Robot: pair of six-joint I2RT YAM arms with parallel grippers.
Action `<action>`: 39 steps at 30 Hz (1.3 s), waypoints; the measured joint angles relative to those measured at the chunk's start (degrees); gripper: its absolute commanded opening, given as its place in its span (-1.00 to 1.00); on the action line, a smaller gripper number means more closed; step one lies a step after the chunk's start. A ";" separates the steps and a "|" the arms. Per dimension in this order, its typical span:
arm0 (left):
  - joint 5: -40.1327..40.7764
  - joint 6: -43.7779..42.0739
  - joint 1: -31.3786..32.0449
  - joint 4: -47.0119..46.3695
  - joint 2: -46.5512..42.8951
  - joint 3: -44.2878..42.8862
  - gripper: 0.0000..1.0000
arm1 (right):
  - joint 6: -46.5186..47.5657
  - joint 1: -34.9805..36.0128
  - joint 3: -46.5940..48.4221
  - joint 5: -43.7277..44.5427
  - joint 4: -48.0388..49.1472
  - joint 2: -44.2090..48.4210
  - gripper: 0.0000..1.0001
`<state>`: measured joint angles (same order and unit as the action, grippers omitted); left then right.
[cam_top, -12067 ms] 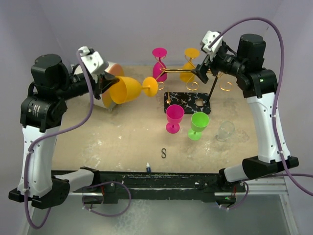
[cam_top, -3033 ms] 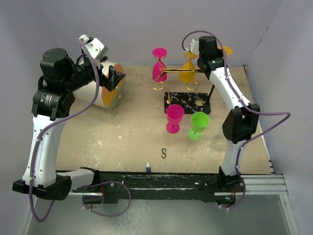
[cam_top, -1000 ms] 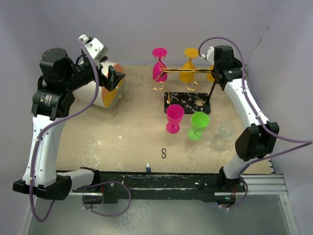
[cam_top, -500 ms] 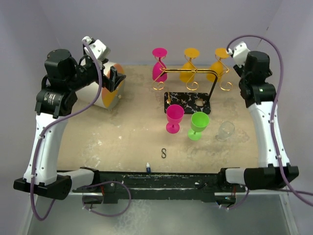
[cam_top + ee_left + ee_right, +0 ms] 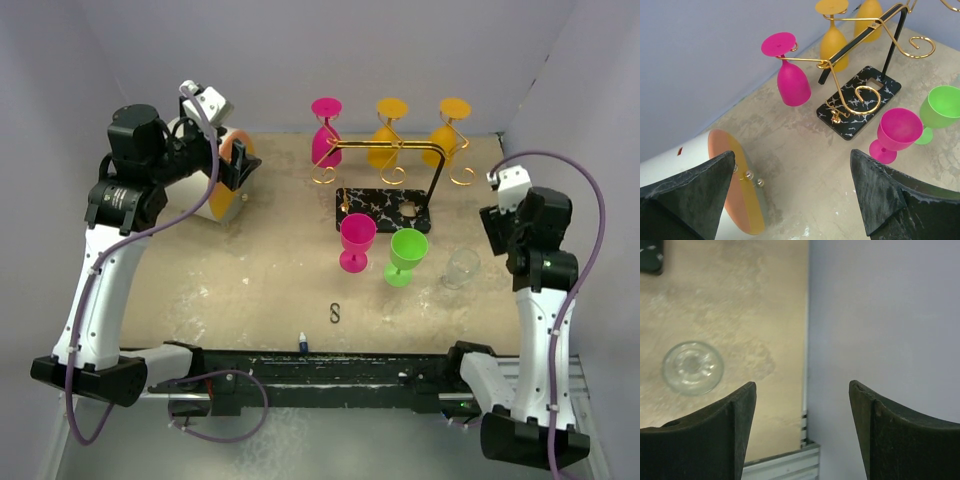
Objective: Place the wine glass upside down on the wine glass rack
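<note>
Black plastic fingers on the left gripper, spread wide apart and holding nothing, held above the far left of the tan surface. Just beneath and to its left, a white drum lying on its side, orange end face turned to the right. Farther right, at the far middle, the wine glass rack: a thin gold wire bar with curled hook ends, carried on a dark slanted post over a black base veined in white and resting flat on the surface. Three glasses hung from the wire upside down, feet uppermost: a hanging magenta glass at the left end, a middle orange glass, and the orange wine glass at the right end, well apart from both grippers. On the near side of the base, an upright magenta glass and a green glass side by side, bowls open upward. Nearer again, an S-shaped hook lying flat, and by the near edge a small white and blue item, too small to tell. Over at the right edge, the right gripper, dark fingers likewise parted with only bare surface and wall between them, raised and pointing down. Below it and to its left, a clear glass standing on the surface, apart from the fingers.
</note>
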<state>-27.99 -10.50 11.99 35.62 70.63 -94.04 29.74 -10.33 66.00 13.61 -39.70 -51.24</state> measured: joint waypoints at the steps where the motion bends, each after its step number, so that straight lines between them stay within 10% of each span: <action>1: -0.04 0.02 0.00 -0.13 -0.04 0.28 0.98 | -0.61 -0.24 -1.11 -1.66 -1.31 0.66 0.55; 39: -2.29 0.00 -2.91 -0.35 -1.75 2.21 0.98 | 4.81 -14.01 -5.75 -33.94 -6.01 -23.85 0.00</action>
<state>-30.28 -10.50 9.08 35.27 68.88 -91.83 34.54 -24.34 60.25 -20.34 -45.71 -75.09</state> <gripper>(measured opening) 0.992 0.529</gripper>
